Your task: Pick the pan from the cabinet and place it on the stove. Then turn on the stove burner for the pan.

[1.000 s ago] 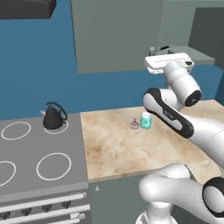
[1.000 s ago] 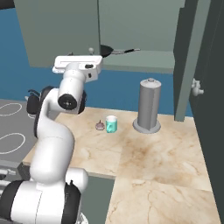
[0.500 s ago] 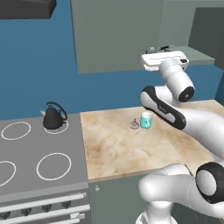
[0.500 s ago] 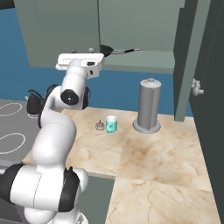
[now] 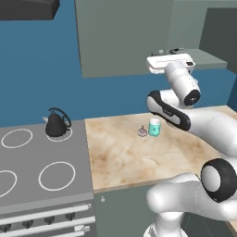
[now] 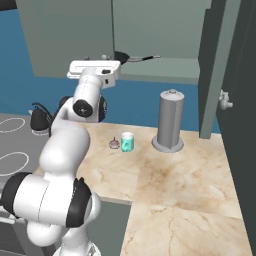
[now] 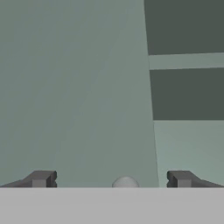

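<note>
The pan (image 6: pixel 127 57) lies on the bottom shelf of the open cabinet (image 6: pixel 150 30), its thin handle pointing right. My gripper (image 6: pixel 98 62) is raised in front of the cabinet, just left of the pan and level with it. In the hand view the gripper (image 7: pixel 111 179) is open with nothing in it. A small round door knob (image 7: pixel 125 183) sits between its fingertips (image 7: pixel 41 178). The stove (image 5: pixel 41 157) lies far below to the left, all but one of its white rings bare. In the left base view the gripper (image 5: pixel 169 59) hides most of the pan.
A black kettle (image 5: pixel 56 124) stands on the stove's back right ring. On the marble counter (image 5: pixel 125 157) are a teal cup (image 5: pixel 154 127), a small grey object (image 5: pixel 142 132) and a tall grey cylinder (image 6: pixel 169 120). The cabinet's open right door (image 6: pixel 215 65) juts out.
The hand has edged left and slightly up toward the cabinet's closed door, and the elbow has swung. The jaws stayed open.
</note>
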{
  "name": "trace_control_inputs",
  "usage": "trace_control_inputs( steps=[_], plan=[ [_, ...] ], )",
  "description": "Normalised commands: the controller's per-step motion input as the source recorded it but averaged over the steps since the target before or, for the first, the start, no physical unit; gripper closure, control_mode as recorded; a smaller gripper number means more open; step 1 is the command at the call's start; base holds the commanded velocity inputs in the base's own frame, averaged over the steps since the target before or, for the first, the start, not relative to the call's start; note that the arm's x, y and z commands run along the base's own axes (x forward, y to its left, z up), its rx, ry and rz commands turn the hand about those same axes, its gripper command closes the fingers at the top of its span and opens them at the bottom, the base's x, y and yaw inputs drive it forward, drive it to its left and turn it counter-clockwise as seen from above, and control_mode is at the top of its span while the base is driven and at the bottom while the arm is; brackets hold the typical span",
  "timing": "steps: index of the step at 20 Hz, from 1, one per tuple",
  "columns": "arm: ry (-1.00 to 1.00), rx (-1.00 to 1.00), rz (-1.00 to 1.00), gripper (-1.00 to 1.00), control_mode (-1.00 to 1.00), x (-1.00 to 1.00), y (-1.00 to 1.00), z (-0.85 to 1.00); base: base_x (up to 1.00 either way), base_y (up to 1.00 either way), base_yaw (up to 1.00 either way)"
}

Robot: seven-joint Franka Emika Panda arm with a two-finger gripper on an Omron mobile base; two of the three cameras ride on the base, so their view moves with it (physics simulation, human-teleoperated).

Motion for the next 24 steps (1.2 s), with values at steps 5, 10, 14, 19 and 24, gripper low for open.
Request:
trace_control_inputs(
  steps=[5,10,14,19,24],
  plan=[
    [0.00,0.00,0.00,-1.00,-1.00,0.20,-0.02,-0.03,0.00,0.00,0.00],
    [0.00,0.00,0.00,-1.00,-1.00,0.25,0.00,0.00,0.00,0.00,0.00],
    [0.00,0.01,0.00,-1.00,-1.00,0.23,0.00,-0.02,0.00,0.00,0.00],
    [0.00,0.01,0.00,-1.00,-1.00,0.22,-0.01,-0.05,0.00,0.00,0.00],
    [0.00,0.01,0.00,-1.00,-1.00,0.18,-0.01,-0.02,0.00,0.00,0.00]
  ],
)
